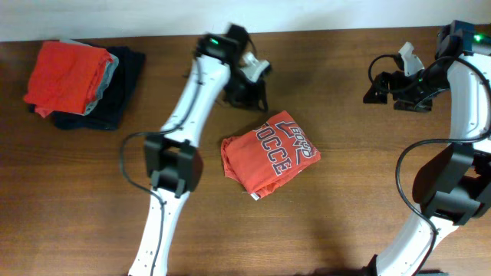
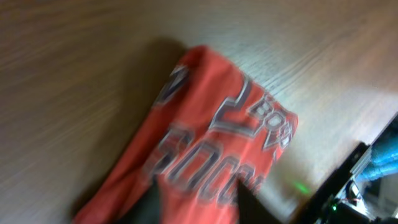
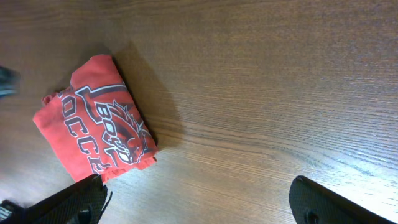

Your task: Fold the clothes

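Observation:
A folded orange-red T-shirt [image 1: 270, 153] with navy-and-white lettering lies in a compact bundle at the middle of the wooden table. My left gripper [image 1: 255, 93] hovers just beyond its far edge. In the left wrist view the shirt [image 2: 217, 124] fills only part of the frame, and the left gripper [image 2: 199, 208] has its dark fingers [image 2: 252, 205] apart above the cloth, gripping nothing. My right gripper [image 1: 383, 88] is far off to the right. Its fingers [image 3: 323, 202] stand wide open over bare wood, with the shirt [image 3: 96, 127] to their left.
At the back left a second folded orange-red shirt [image 1: 67, 73] tops a stack with a pale grey garment [image 1: 108, 83] and a dark navy garment [image 1: 124, 88] under it. The table's far edge [image 1: 322, 31] runs along the top.

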